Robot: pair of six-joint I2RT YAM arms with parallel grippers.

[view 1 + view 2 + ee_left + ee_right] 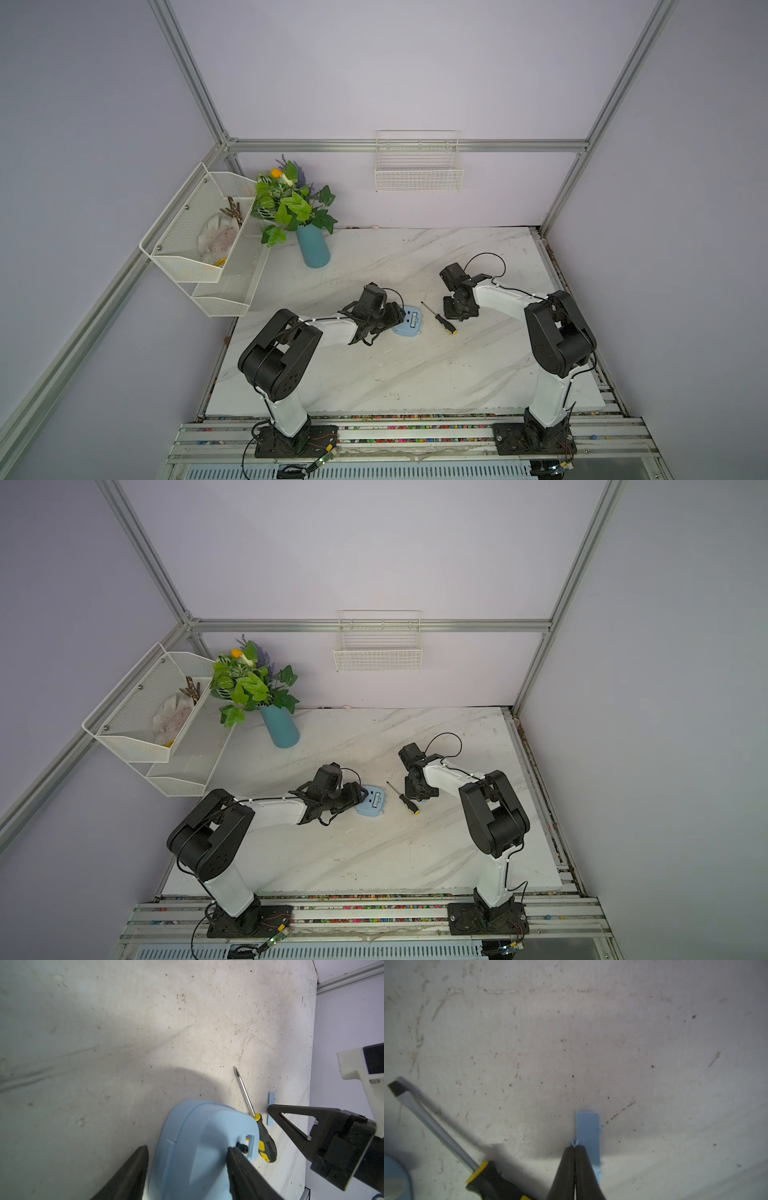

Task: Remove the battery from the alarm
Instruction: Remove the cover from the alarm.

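The light-blue alarm point(406, 329) point(371, 811) lies face down on the marble table, its battery bay uncovered. The battery point(414, 319) point(377, 800) sits inside as a small silvery-white bar. My left gripper point(399, 316) point(187, 1148) is open, with its fingers either side of the alarm's near edge point(197, 1126). My right gripper point(459, 318) point(574, 1147) points down at the table right of the alarm. Its tips are pinched together on a small tab of the flat blue battery cover point(588, 1130) point(271, 1099), which lies on the table.
A black-handled screwdriver point(439, 318) point(446, 1132) lies between the alarm and the right gripper. A teal vase with plants point(312, 247) stands at the back left beside a white mesh shelf point(199, 241). A wire basket point(417, 170) hangs on the back wall.
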